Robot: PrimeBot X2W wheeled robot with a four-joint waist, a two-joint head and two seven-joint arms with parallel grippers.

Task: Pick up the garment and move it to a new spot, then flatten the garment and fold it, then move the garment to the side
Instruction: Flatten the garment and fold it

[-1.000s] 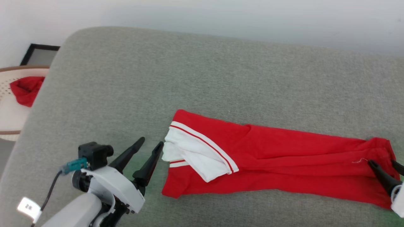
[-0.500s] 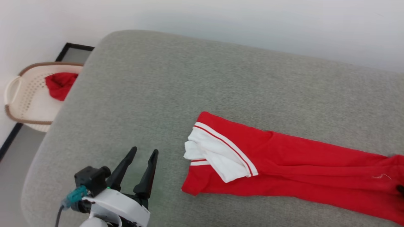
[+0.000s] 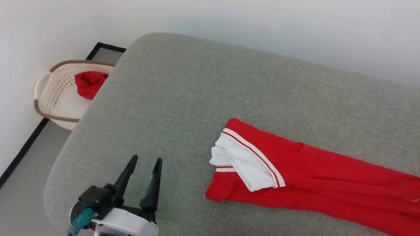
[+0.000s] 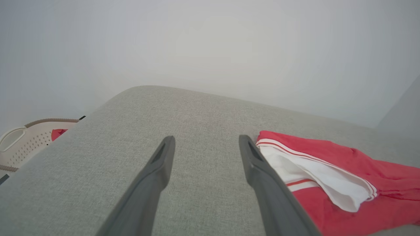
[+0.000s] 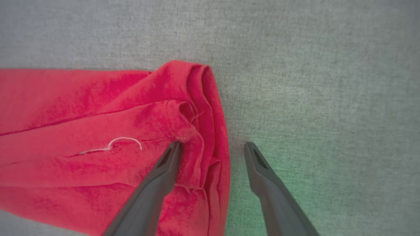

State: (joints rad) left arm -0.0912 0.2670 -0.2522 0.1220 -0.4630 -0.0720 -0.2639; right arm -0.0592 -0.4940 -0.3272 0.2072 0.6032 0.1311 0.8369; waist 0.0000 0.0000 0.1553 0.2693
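Left end effector (image 3: 146, 159), spread, farther from garment (image 3: 311, 177) than before; right end effector (image 5: 213, 144) spread.

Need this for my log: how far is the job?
Done: the garment lies on the cushion, folded into a long strip. In hand: nothing; left gripper open beside its white end, right gripper open astride its red end. Left: likely more folding, then moving aside.

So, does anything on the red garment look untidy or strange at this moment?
Yes. At the left end of the garment the white panel lies flopped over diagonally and bunched, not flat. Near the right end a loose white thread curls on the red cloth, and that edge is gathered in ridges.
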